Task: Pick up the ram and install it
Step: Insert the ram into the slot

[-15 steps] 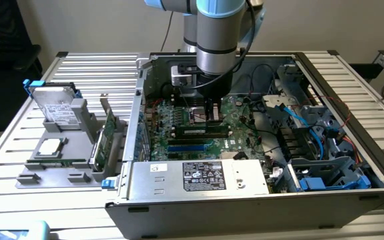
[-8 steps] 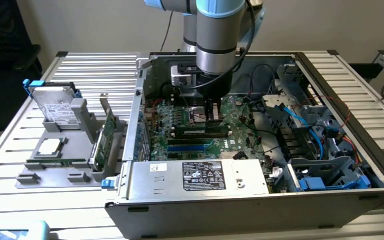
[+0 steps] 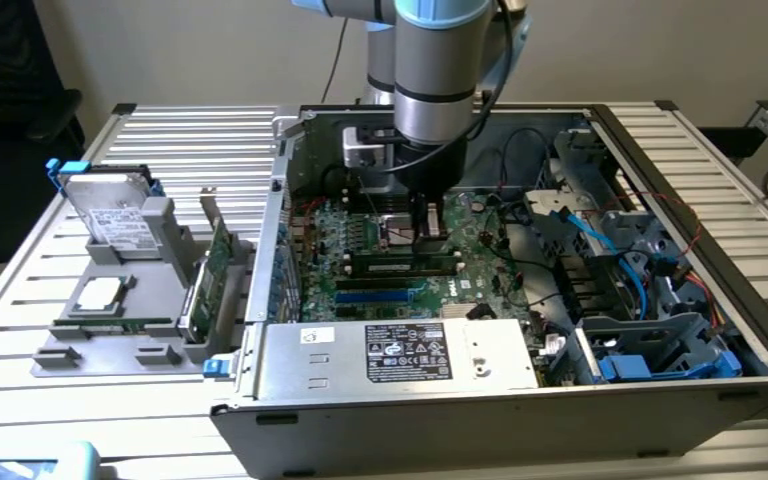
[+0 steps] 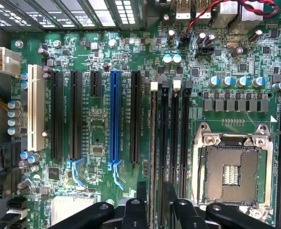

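Green ram (image 4: 153, 138) stands edge-up in a memory slot mid-motherboard (image 4: 97, 62) | gripper (image 4: 154, 191) jaws apart, straddling it | risk: half-seated stick tilts if a retreating jaw snags it

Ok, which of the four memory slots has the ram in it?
The one nearest the blue slot: the ram stands in it, in line with the gripper. The other three, toward the CPU socket, look empty.
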{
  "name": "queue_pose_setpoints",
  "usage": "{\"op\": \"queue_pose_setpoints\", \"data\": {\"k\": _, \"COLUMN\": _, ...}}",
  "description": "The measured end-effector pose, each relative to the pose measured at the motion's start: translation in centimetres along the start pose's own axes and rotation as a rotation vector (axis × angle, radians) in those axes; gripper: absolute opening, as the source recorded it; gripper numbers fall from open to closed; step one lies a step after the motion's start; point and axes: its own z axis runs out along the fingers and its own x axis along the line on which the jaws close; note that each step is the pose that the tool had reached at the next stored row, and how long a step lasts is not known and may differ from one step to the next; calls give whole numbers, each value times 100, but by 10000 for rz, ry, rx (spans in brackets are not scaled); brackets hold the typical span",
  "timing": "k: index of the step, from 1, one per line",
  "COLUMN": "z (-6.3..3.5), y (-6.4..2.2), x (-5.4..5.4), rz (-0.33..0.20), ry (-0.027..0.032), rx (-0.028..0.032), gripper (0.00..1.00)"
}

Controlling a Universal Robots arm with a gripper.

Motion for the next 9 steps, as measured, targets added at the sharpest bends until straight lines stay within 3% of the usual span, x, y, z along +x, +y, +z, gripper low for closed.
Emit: {"op": "queue_pose_setpoints", "data": {"k": 9, "z": -124, "y": -70, "x": 18, "rz": 1, "ry": -4, "rx": 1, "gripper": 28}}
